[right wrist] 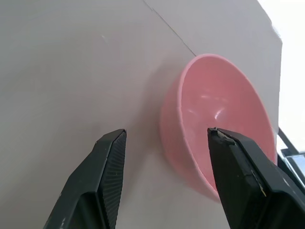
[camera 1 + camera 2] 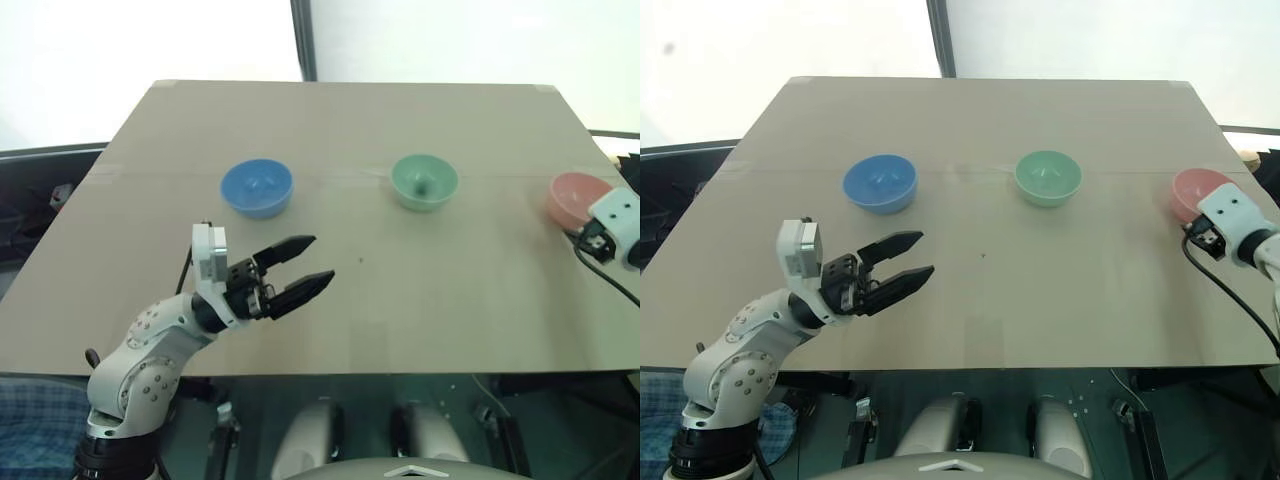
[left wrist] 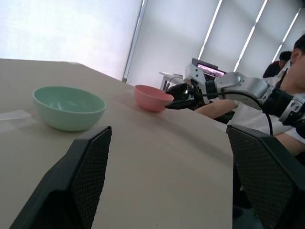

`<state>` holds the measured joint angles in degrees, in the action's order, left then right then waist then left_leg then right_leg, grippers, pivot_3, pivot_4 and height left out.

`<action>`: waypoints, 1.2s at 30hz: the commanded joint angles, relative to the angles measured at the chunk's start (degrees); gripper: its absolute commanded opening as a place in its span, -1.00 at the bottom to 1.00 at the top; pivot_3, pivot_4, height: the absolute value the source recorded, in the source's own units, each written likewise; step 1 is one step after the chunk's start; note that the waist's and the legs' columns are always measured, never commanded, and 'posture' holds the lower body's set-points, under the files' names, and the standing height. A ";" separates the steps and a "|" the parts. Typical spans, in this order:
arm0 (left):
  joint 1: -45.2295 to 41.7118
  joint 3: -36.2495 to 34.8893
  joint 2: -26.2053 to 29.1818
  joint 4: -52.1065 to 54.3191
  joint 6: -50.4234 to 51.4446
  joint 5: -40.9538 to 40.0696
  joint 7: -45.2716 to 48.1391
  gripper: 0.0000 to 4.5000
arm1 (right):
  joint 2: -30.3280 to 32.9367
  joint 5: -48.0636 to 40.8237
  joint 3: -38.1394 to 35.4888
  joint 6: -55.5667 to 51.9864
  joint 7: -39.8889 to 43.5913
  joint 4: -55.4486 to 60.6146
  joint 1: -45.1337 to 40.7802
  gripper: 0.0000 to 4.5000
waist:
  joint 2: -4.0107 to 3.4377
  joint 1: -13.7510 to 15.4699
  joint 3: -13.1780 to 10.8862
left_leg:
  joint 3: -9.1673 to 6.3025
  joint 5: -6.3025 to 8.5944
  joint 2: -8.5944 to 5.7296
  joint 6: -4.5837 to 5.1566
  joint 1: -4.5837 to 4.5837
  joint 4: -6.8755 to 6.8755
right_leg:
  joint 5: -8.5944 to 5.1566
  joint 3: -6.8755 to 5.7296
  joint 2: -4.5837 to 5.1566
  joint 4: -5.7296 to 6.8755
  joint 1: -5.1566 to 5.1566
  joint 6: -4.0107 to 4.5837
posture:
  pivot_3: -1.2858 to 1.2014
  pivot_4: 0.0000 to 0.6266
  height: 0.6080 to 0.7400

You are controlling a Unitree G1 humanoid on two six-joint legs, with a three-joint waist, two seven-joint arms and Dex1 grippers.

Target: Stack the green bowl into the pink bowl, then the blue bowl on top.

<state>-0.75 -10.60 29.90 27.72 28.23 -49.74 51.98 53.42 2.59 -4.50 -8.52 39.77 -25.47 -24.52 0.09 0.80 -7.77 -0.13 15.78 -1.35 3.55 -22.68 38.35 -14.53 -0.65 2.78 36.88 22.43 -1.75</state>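
Three bowls stand in a row across the tan table (image 2: 450, 300): the blue bowl (image 2: 256, 188) on the left, the green bowl (image 2: 424, 181) in the middle, the pink bowl (image 2: 572, 195) at the far right edge. My left gripper (image 2: 322, 258) hovers open and empty in front of the blue bowl, pointing right towards the green bowl (image 3: 69, 107). My right gripper (image 1: 167, 130) is open at the pink bowl (image 1: 214, 119), its fingers straddling the near rim, one outside the wall and one over the hollow.
A person (image 3: 286, 71) sits beyond the table's right end, close behind the pink bowl (image 3: 151, 98). A black cable (image 2: 610, 285) hangs from my right wrist over the table's right edge. Bare tabletop lies between the bowls and the front edge.
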 commanded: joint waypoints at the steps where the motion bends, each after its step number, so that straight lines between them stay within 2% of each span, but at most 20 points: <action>1: -0.14 0.67 0.38 0.66 -1.07 0.07 1.06 0.82 | 0.73 3.04 2.51 3.42 0.79 -8.14 -6.42 0.26 | 0.00 -0.06 0.00 | 0.01 0.00 0.00 0.00 0.00 0.00 | 0.00 0.00 0.00 0.00 0.00 0.00 | 0.03 -0.52 1.00; 10: -0.53 1.88 -0.43 0.28 -2.26 1.00 1.07 0.82 | -1.84 10.19 10.63 11.20 1.44 -31.80 -21.21 0.26 | -0.01 -0.19 -0.01 | 0.03 0.00 0.01 -0.01 0.00 -0.01 | 0.00 0.02 -0.01 -0.03 0.00 0.01 | 0.03 -0.52 1.00; 11: -0.47 1.96 -0.46 0.27 -2.39 1.09 1.09 0.82 | -2.05 10.82 11.35 11.93 1.75 -33.34 -22.10 0.09 | -0.01 -0.17 -0.02 | 0.03 0.00 0.00 -0.01 0.00 -0.01 | 0.00 0.02 0.00 -0.04 0.00 0.00 | 0.03 -0.52 1.00; 13: -0.35 2.05 -0.51 0.23 -2.61 1.26 1.06 0.82 | -2.21 12.02 12.69 13.12 2.50 -35.64 -23.50 -0.07 | -0.02 -0.17 -0.02 | 0.03 0.00 0.00 -0.01 -0.02 -0.01 | 0.00 0.02 0.01 -0.06 0.00 0.00 | 0.03 -0.52 1.00; 15: -0.07 2.01 -0.54 0.13 -2.92 1.47 1.11 0.82 | -2.48 12.73 13.45 13.86 2.67 -37.35 -24.88 -0.38 | -0.03 -0.27 -0.02 | 0.03 0.00 0.00 -0.01 -0.02 0.00 | 0.00 0.03 0.01 -0.06 0.01 0.00 | 0.03 -0.52 1.00; 18: 0.35 1.98 -0.73 0.21 -3.27 1.55 0.92 0.82 | -2.73 13.31 13.82 14.89 2.54 -39.21 -26.38 -0.98 | -0.03 -0.30 -0.02 | 0.02 -0.01 0.01 -0.01 -0.02 0.00 | 0.00 0.02 0.01 -0.05 0.01 0.00 | 0.03 -0.52 1.00; 25: 1.50 2.15 -1.11 0.64 -3.92 1.61 0.52 0.82 | -2.72 13.91 14.46 17.57 3.51 -39.67 -27.00 -0.98 | -0.06 -0.36 -0.04 | 0.02 -0.01 0.01 -0.01 -0.02 0.00 | 0.01 0.03 0.02 -0.05 0.01 0.00 | 0.03 -0.52 1.00; 27: 1.57 1.85 -0.93 0.23 -4.09 1.62 0.84 0.82 | -2.49 13.97 15.46 20.74 7.19 -36.47 -25.73 -0.98 | -0.07 -0.47 -0.05 | 0.02 0.00 0.01 -0.02 -0.02 0.00 | 0.01 0.03 0.02 -0.05 0.01 0.00 | 0.03 -0.52 1.00; 29: 1.71 1.32 -0.59 -0.09 -4.10 1.32 1.31 0.82 | -2.71 11.47 15.33 20.20 13.64 -28.21 -22.81 -0.98 | -0.08 -0.69 -0.05 | 0.02 0.00 0.01 -0.02 -0.01 0.00 | 0.01 0.03 0.02 -0.05 0.01 0.00 | 0.03 -0.52 1.00; 32: 2.18 1.02 -0.04 -0.39 -4.22 1.47 1.86 0.82 | -2.72 4.70 14.01 7.78 23.05 -2.94 -14.62 -0.98 | -0.10 -0.92 -0.05 | -0.01 0.00 0.05 -0.01 -0.03 -0.02 | 0.01 0.02 0.01 -0.04 0.03 -0.01 | 0.03 -0.52 1.00; 36: 2.86 0.55 1.29 -2.08 -5.21 2.97 3.45 0.82 | -4.18 1.52 15.86 -7.69 26.52 25.48 -6.59 -0.98 | -0.14 -0.87 -0.06 | -0.06 0.03 0.08 0.02 -0.07 -0.04 | 0.02 0.00 0.04 -0.03 0.08 -0.01 | 0.03 -0.52 1.00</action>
<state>1.64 -8.93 30.16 26.03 24.52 -47.73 54.06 49.78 5.96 10.91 -10.46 65.40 -10.76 -31.94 -0.06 -0.07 -7.83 -0.22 15.87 -1.27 3.66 -22.75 38.31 -14.52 -0.66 2.83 36.85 22.52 -1.76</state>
